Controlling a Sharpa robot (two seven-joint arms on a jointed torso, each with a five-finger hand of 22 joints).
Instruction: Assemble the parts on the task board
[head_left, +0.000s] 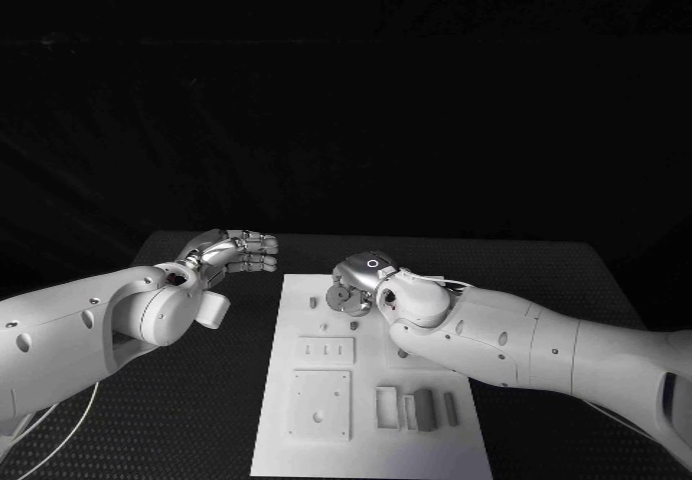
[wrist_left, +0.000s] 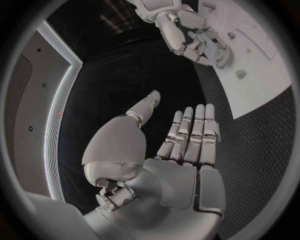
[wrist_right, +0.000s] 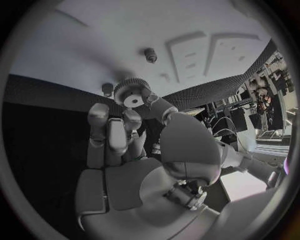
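The white task board (head_left: 368, 440) lies in the middle of the black table. Over its far end my right hand (head_left: 361, 283) pinches a small toothed gear (wrist_right: 132, 95) between thumb and fingers; the gear (head_left: 343, 297) hangs just above the board near two short pegs (wrist_right: 150, 54) (wrist_right: 107, 89). My left hand (head_left: 238, 250) hovers over the table left of the board's far corner, fingers (wrist_left: 194, 135) straight, apart and holding nothing. The left wrist view also shows the right hand (wrist_left: 194, 40) over the board (wrist_left: 262, 75).
Two raised rectangular plates (head_left: 326, 350) (head_left: 320, 405) sit on the board's left half. Several grey bars (head_left: 411, 408) stand near its right edge, under my right forearm. Bare black table (head_left: 216, 400) lies on both sides of the board.
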